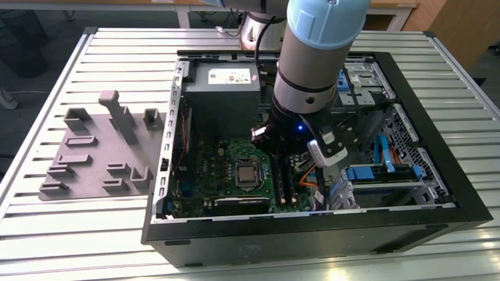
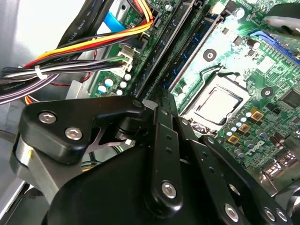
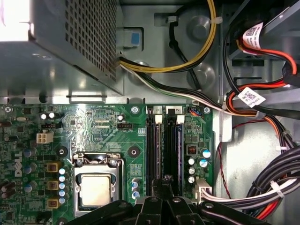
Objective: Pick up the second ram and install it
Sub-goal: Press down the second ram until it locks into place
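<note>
Hovering over slots [image 3: 166, 150] — tool [image 3: 163, 183]

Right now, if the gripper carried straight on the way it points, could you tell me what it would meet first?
Most likely the memory slots on the motherboard: the gripper sits right over them, beside the CPU socket. How far above them it sits is unclear.

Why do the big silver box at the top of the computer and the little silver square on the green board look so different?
The silver box is much bigger than the silver square. The box has a wall of tiny holes; the square's top is smooth. Yellow and black wires run from beside the box; a metal frame surrounds the square. The box sits beside the green board; the square sits on it. Both are shiny metal.
</note>
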Available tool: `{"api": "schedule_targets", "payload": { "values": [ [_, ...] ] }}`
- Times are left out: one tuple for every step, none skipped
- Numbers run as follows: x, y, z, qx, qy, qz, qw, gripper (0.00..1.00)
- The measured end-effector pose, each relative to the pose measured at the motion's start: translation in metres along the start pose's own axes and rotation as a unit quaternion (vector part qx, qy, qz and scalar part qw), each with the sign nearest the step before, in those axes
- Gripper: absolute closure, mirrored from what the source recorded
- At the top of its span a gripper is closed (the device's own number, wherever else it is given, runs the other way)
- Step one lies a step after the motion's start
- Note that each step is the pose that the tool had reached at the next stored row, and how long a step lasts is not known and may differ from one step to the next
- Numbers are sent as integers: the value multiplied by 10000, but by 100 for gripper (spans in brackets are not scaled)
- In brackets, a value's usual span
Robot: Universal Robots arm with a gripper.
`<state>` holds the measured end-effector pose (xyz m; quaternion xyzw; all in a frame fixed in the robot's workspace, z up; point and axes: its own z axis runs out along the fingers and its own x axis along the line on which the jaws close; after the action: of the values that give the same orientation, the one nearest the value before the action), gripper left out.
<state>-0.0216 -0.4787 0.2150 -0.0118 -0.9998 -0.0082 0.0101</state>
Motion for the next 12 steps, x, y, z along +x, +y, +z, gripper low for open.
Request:
{"api": "schedule_targets", "payload": {
  "values": [
    [0,0,3,0,0,0,10000,89],
    [0,0,4,-1,-1,0,10000,89],
    [-1,1,2,-2,-2,0,10000,89],
    [-1,2,-5,-5,-3,0,10000,89],
    [-1,4,-18,-13,-6,0,10000,89],
    [-1,7,-38,-23,-8,0,10000,89],
    [0,6,-71,-19,-6,-1,10000,89],
    [2,4,-112,-8,-3,0,10000,89],
    [2,4,-139,-7,-3,0,10000,89],
    [3,5,-164,-8,-3,0,10000,89],
    [4,4,-185,-8,-3,0,10000,89],
    [3,5,-195,-7,-3,0,10000,89]
  ]
}}
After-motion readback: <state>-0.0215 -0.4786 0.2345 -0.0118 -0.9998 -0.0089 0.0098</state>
